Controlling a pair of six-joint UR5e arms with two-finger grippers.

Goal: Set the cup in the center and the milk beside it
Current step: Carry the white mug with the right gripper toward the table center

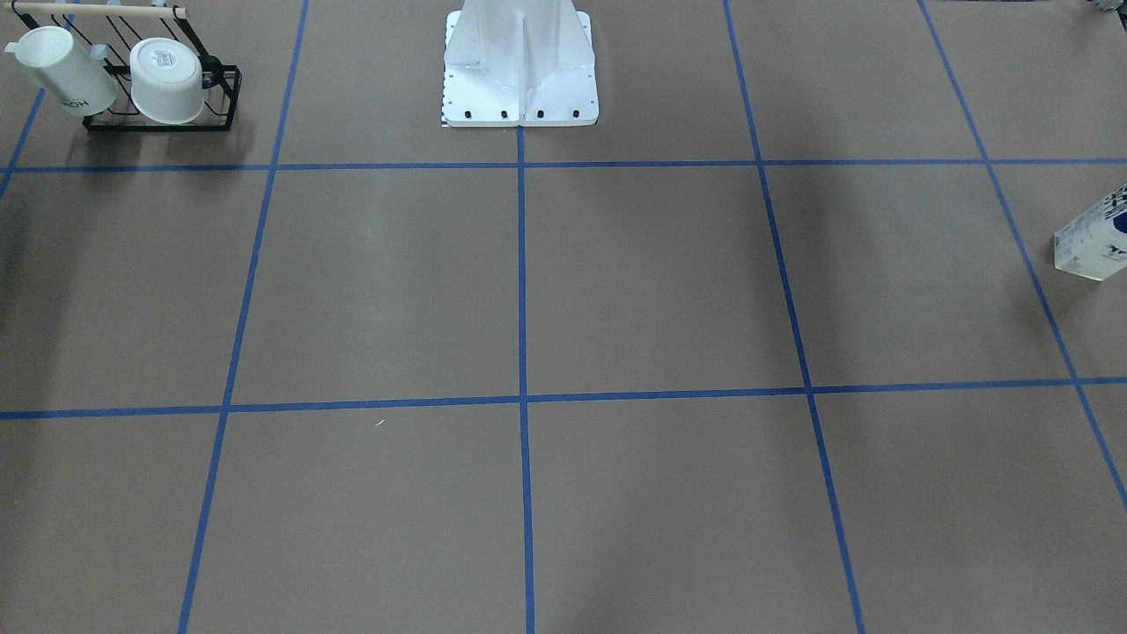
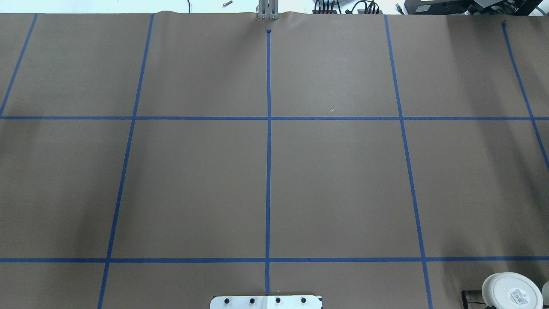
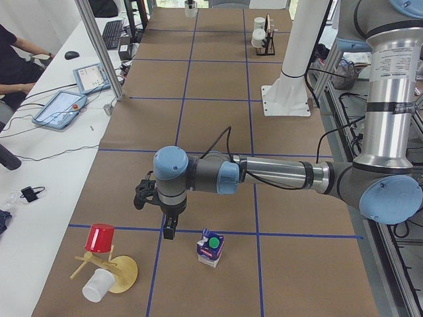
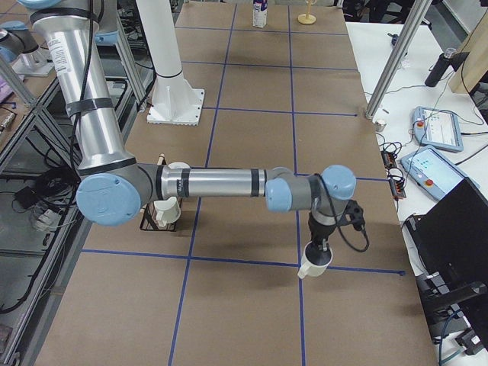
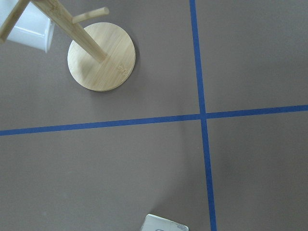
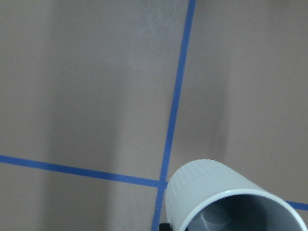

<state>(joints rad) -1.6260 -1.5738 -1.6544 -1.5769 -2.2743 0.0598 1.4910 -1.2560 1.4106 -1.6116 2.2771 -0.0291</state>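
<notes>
The cup (image 4: 314, 261) hangs tilted at the tip of the right fingers (image 4: 316, 242), near the bench's (image 1: 660, 282) end on the robot's right, well away from the middle; the right wrist view shows its white ribbed wall and dark grey inside (image 6: 226, 204) close under the camera, over a crossing of the blue tape lines (image 1: 521, 264); whether those fingers are clamped on it or loose, I cannot tell, since only the side view shows them.

The milk (image 3: 210, 249) stands upright at the opposite end of the bench, green cap up, just beside a tape line; the front-facing view catches it at its right edge (image 1: 1094, 239).

The left fingers (image 3: 169, 231) point down over the bench, near the milk but apart from it; released or clenched, I cannot tell.

A wooden mug tree (image 3: 112, 269) stands near the milk, a red cup (image 3: 100, 238) and a white cup (image 3: 97, 288) on its pegs.

A black wire rack (image 1: 163, 119) near the robot's base, on its right, holds two white mugs.
</notes>
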